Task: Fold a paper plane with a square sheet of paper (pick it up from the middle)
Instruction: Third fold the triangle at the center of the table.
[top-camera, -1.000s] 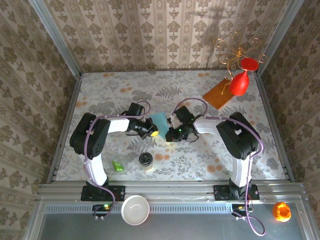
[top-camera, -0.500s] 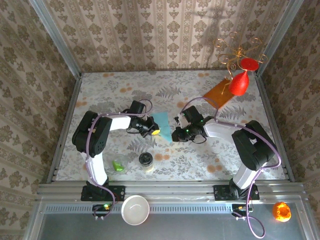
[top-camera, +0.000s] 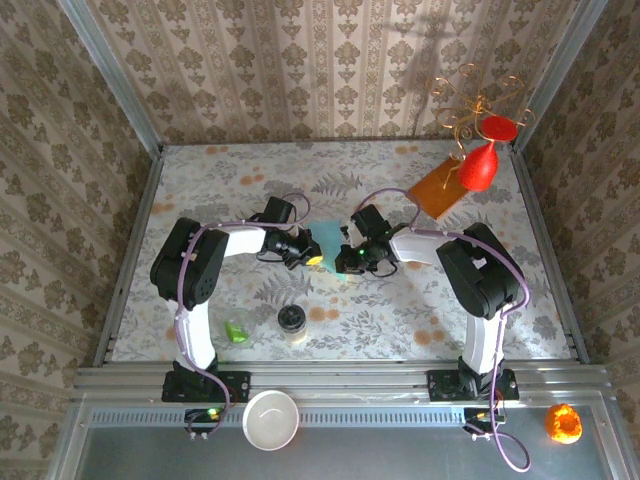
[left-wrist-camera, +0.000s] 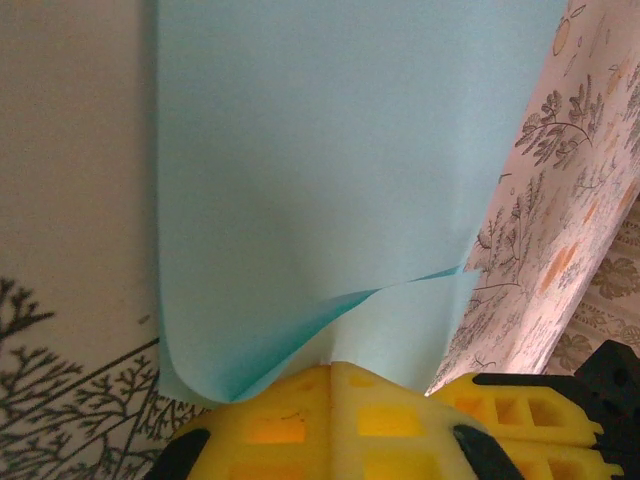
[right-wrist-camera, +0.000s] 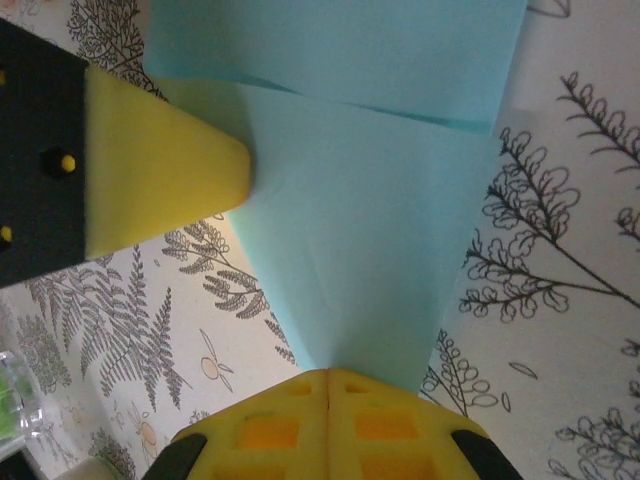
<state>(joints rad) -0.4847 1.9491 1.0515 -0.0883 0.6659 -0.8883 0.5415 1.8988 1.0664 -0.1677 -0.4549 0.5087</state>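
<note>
The light blue square sheet of paper (top-camera: 331, 240) lies folded between both grippers at the table's middle. In the left wrist view the sheet (left-wrist-camera: 330, 160) curls into two layers, and my left gripper (left-wrist-camera: 332, 366) is shut on its near edge. My right gripper (right-wrist-camera: 328, 373) is shut on a narrow end of the sheet (right-wrist-camera: 370, 250), which widens away from the pads. From above, the left gripper (top-camera: 312, 258) and the right gripper (top-camera: 346, 262) sit close together, hiding much of the paper. The left gripper's yellow finger (right-wrist-camera: 160, 170) touches the sheet in the right wrist view.
An orange-brown sheet (top-camera: 437, 187) lies at the back right beside a red glass (top-camera: 479, 168) and a gold wire stand (top-camera: 478, 105). A dark jar (top-camera: 292, 320) and a green piece (top-camera: 236, 331) sit near the front. A white bowl (top-camera: 271, 418) rests on the front rail.
The right gripper swung out to the right and came back in toward the left gripper. The sheet, spread as a wider triangle half a second ago, is still smooth and folded between the two grippers.
</note>
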